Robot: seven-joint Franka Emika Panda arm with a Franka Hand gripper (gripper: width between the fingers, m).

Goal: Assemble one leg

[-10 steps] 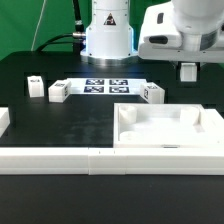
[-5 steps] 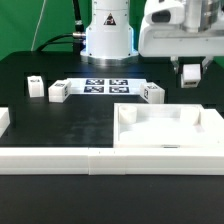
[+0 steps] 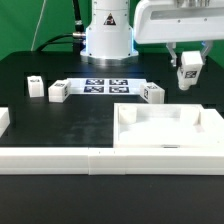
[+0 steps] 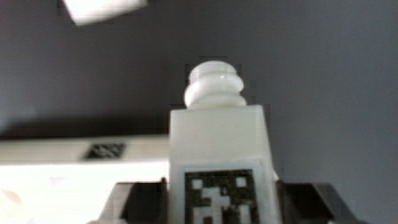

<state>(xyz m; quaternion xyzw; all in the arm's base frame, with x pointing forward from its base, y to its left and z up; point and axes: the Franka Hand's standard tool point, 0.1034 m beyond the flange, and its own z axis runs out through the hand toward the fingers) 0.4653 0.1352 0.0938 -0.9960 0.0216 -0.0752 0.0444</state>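
My gripper (image 3: pixel 188 70) is shut on a white leg (image 3: pixel 188 70) with a black-and-white tag and holds it above the table at the exterior view's right, behind the large white tray (image 3: pixel 168 130). In the wrist view the held leg (image 4: pixel 222 140) fills the middle, its rounded peg end pointing away, with the fingers (image 4: pixel 139 200) against both its sides. Other legs lie on the table: one (image 3: pixel 152 93) by the marker board, one (image 3: pixel 58 91) and one (image 3: pixel 33 85) at the exterior view's left.
The marker board (image 3: pixel 105 86) lies at the back middle in front of the arm's base (image 3: pixel 107 40). A long white rail (image 3: pixel 60 158) runs along the front. A white piece (image 3: pixel 3 120) sits at the far left edge.
The gripper has risen with the leg in it, lifting it clear of the table behind the tray. The other parts have not moved.
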